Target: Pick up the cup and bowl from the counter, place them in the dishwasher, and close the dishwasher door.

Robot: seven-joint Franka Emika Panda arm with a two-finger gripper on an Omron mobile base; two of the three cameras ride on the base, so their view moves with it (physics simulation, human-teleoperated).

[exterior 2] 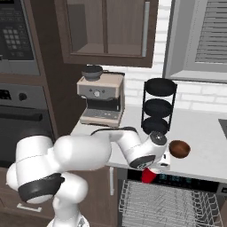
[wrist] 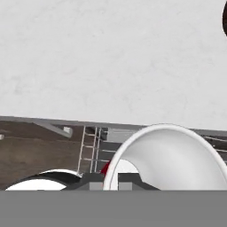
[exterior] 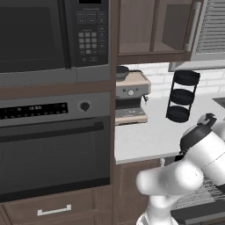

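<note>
1 cup (exterior 2: 149, 176), red outside, white inside. It sits at the jaws, just below the worktop (exterior 2: 199, 155) front edge and above the dishwasher (exterior 2: 177, 195) rack. In the hand view the cup (wrist: 170, 159) fills the lower right w/ its white rim and interior turned to the camera, touching the jaws' tips, a bit of red at its left side. Jaws closed tight on the cup rim, as far as can be told; fingers themselves mostly hidden by the cup and wrist.

1 bowl (exterior 2: 179, 149), glossy red-brown, on the worktop just right of and a little above the jaws, near the front edge, apart from the cup.

1 dishwasher, right under the jaws: grey wire rack pulled out, dark control strip under the worktop edge. Rack wires (wrist: 88, 148) also seen past the cup in the hand view. Door not clearly seen, can't tell its position.

1 black round rack (exterior 2: 158, 106), 3 tiers, on the worktop behind the jaws. 1 coffee machine (exterior 2: 101, 98) further left and back. 1 oven (exterior: 52, 145) w/ bar handle far left, 1 microwave (exterior: 52, 39) above it.
</note>
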